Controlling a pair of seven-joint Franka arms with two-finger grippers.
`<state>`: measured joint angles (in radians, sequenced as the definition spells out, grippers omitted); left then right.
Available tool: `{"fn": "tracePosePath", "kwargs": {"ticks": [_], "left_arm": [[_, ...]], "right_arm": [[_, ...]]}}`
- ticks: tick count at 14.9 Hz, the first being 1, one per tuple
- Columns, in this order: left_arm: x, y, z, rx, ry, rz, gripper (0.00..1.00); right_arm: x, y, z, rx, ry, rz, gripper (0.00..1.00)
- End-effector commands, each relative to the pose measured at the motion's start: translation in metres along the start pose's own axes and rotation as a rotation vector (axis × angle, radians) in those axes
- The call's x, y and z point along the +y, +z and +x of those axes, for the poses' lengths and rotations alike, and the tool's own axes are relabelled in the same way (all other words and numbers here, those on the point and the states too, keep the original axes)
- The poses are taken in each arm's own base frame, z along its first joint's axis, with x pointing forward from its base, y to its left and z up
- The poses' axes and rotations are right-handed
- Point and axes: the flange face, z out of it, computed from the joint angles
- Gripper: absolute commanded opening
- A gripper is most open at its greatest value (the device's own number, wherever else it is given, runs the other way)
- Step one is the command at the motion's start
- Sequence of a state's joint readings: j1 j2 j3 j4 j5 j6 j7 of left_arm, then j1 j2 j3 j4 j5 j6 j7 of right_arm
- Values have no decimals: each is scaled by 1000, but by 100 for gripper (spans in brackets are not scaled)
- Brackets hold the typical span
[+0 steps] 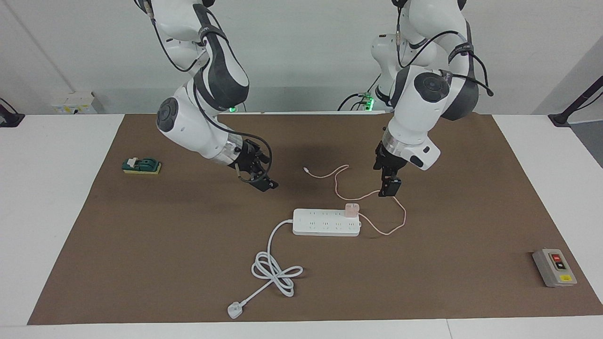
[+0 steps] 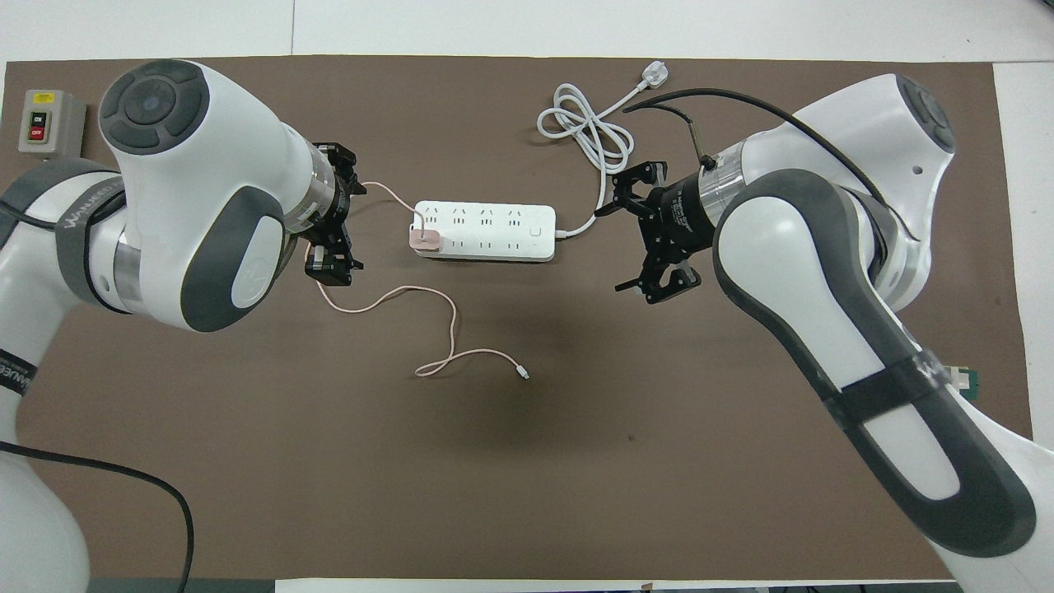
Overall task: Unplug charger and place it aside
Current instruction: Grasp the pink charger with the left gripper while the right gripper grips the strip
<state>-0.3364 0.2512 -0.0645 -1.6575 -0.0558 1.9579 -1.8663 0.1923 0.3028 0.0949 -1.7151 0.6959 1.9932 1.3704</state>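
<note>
**Pink charger plugged into the power strip, both grippers in the air nearby**

A small pale pink charger (image 1: 352, 210) sat plugged into the end socket of a long white power strip (image 1: 325, 222), at the end toward the left arm. The strip lay flat near the middle of a brown mat (image 1: 188, 263) that covered the table (image 1: 47, 188). The charger's thin pink cable (image 1: 393, 221) looped out across the mat beside the strip, then ran back toward the robots, where its loose end lay on the mat.

The left gripper (image 1: 390, 187) hung over the cable, just beside the charger and not touching it; its fingers were wide open. The right gripper (image 1: 260, 181) hung over bare mat toward the right arm's end of the strip, empty, with its fingers spread apart.

The strip's thick white cord (image 1: 275, 268) ran away from the robots, coiled in a loose knot and ended in a white plug (image 1: 234, 310) near the mat's edge. A grey switch box (image 1: 554, 267) sat on the mat at the left arm's end. A green and yellow sponge (image 1: 141, 165) lay at the right arm's end.
</note>
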Motion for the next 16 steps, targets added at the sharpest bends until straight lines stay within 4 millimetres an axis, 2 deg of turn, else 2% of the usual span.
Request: {"fn": "tracePosePath", "kwargs": {"ticks": [1,2,4,6,7,10,11,12,13,15,16], "left_arm": [[10,21,-22,1,-33,5,100],[14,29,-24,4,-44,11,100],[26,51,-32,18,-64,47,100],[37,71,-37,38,-77,53,100],[38,76,-37,37,-86,52,100],[42,89,-38,32,-100,43,100],[42,97,-40,34,-98,47,100],[40,104,-45,37,-91,55,100],[37,106,-55,37,-84,56,100],[37,112,-59,39,-92,52,100],[33,114,-69,44,-74,51,100]], "right_arm": [[-26,51,4,-99,127,50,100],[-28,63,5,-116,147,63,100],[-36,77,21,-203,228,92,100],[-45,88,28,-240,192,95,100],[-47,93,39,-249,196,92,100],[-51,101,52,-281,191,93,100],[-58,105,69,-297,207,72,100],[-71,105,66,-307,188,78,100],[-76,112,65,-309,181,75,100],[-78,129,81,-304,198,60,100],[-82,133,85,-304,198,63,100]]}}
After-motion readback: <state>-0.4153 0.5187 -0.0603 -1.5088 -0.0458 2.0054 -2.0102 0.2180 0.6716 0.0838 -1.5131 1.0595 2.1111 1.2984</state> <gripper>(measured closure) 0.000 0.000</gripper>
